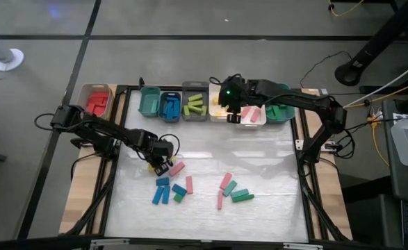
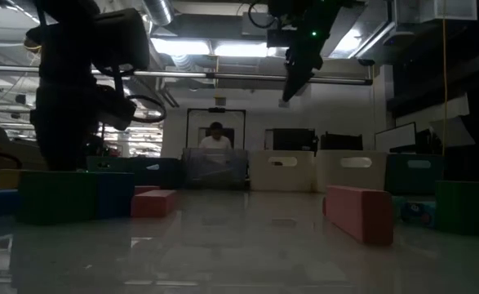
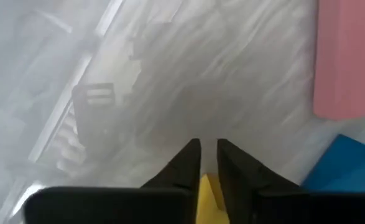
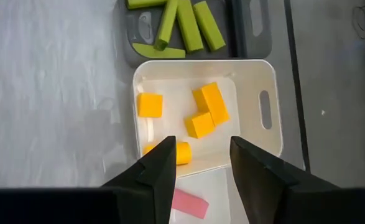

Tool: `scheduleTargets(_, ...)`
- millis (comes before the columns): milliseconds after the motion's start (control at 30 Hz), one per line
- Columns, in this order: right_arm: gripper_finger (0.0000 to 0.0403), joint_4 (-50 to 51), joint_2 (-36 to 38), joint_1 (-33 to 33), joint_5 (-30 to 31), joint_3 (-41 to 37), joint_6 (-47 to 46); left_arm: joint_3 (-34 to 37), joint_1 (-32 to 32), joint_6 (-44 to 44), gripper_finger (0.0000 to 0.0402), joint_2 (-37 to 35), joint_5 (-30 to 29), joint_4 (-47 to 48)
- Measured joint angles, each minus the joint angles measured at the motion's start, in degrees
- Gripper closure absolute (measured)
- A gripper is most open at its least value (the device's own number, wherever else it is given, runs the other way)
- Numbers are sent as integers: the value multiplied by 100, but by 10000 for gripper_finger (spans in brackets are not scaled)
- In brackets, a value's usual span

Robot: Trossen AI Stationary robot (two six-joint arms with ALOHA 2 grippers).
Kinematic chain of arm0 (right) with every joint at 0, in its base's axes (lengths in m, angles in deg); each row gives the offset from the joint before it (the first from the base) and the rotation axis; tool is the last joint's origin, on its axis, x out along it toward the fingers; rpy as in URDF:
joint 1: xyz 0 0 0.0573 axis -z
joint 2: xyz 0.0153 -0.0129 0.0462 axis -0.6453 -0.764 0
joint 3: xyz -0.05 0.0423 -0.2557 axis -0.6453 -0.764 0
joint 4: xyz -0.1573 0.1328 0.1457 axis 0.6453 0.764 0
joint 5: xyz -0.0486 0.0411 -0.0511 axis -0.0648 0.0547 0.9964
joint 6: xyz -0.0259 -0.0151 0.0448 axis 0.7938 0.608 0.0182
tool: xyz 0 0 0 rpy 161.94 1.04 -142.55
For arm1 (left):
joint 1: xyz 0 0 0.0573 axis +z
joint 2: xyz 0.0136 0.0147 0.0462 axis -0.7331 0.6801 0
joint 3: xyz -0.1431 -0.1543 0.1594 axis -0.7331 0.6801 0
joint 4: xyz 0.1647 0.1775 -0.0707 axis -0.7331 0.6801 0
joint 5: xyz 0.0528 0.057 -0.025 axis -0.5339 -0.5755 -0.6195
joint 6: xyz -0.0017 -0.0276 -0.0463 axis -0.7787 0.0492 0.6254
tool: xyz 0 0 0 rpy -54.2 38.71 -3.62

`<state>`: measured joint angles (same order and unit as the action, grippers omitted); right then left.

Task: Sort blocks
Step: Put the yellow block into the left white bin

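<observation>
Yellow blocks (image 4: 201, 112) in white bin (image 4: 266, 134) | right gripper (image 4: 201, 163) released | left gripper (image 3: 208, 163) opening near yellow block (image 3: 206, 194)

The right gripper (image 4: 201, 163) hangs with its fingers (image 4: 159, 168) spread apart over a white bin (image 4: 266, 134) holding yellow blocks (image 4: 208, 109). A grey bin (image 4: 243, 37) with lime blocks (image 4: 185, 23) sits just beside it on the desk (image 4: 51, 93). A pink block (image 4: 189, 203) lies in the neighbouring compartment.

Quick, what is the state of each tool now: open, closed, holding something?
Left tool: nearly closed, empty, low at the table.
Right tool: open, empty, above the white bin with yellow blocks.
</observation>
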<state>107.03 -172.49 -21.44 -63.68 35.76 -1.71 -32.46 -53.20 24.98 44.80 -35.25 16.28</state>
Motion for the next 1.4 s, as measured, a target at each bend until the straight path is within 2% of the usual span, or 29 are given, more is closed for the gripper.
scheduleTargets(233, 251, -31, -50, 0, -419, 0, -7, -99, 127, -490, 272, 0, 203, -12)
scheduleTargets(433, 251, -14, -51, 0, -450, 0, -9, -332, 44, -1531, 222, -5, 1076, 100)
scheduleTargets(667, 251, 25, -51, 0, -452, 0, -257, -350, -265, -1942, 212, -4, 1031, 904)
scheduleTargets(867, 251, 111, -51, 0, -452, 0, -282, -350, -410, -1972, 212, -4, 843, 860)
scheduleTargets(1233, 251, 105, -51, 0, -454, 0, -284, -508, -409, -1394, 212, -4, 769, 839)
scheduleTargets(1400, 251, 105, -51, 0, -454, 0, -286, -845, -406, -1324, 212, -4, 769, 1462)
